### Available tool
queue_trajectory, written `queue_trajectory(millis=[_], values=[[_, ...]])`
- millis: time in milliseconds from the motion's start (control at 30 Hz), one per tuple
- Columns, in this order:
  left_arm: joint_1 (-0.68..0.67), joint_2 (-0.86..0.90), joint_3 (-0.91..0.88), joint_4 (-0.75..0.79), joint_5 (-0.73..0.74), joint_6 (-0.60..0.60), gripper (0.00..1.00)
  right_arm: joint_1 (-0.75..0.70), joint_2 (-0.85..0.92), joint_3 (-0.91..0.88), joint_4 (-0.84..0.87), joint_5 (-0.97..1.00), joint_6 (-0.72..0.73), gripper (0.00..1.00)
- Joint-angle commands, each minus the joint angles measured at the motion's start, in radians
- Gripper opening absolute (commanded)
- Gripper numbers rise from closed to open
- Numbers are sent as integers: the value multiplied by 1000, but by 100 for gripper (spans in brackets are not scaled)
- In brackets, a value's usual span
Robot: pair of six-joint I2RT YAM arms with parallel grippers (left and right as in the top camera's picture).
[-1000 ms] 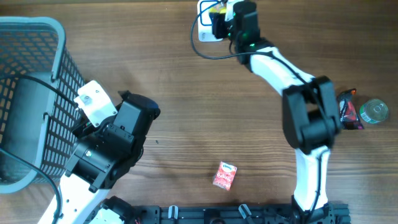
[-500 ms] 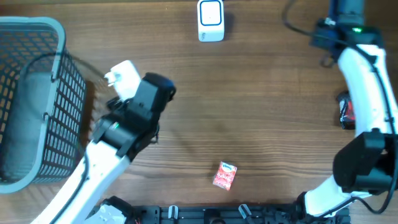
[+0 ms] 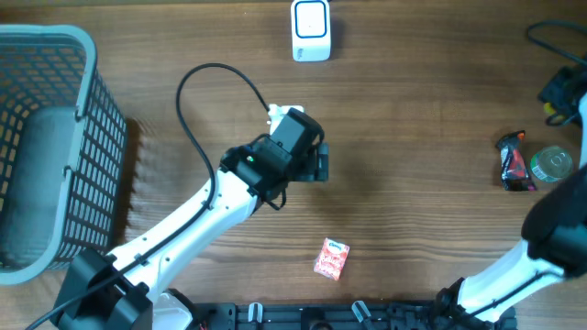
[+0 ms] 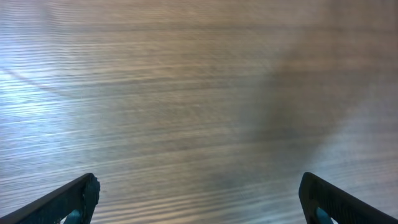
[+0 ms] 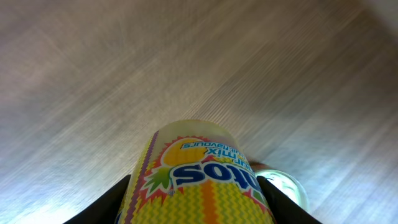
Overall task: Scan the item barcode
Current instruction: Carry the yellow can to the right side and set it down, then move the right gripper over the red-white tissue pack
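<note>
bg: brown wood-grain table (image 3: 413, 211) | light: pale glare on grain

A zigzag-patterned yellow can (image 5: 199, 183) with blue lettering, held above a brown wood-grain tabletop (image 3: 413, 183); also pictured, a grey mesh basket (image 3: 103, 119), a white-and-blue scanner (image 3: 311, 30) and a red-and-pink packet (image 3: 332, 258).

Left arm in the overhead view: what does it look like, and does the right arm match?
The left arm has white links, black joint housings, and a black cable looping from its black wrist block. Its jaws are black. The right arm shows the same white link and black joint.
</note>
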Motion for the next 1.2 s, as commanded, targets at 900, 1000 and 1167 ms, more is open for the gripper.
queue_trajectory(millis=[900,1000,1167], values=[[0,-126,-1,-25,-245,-14,100,70,-321,-3,-43,-272,-157,100],[55,-204,-1,-109,-341,-192,100,131,-330,-3,-120,-277,-198,100],[80,-217,-1,-320,-127,-74,100,161,-328,-3,-167,-245,-151,100]])
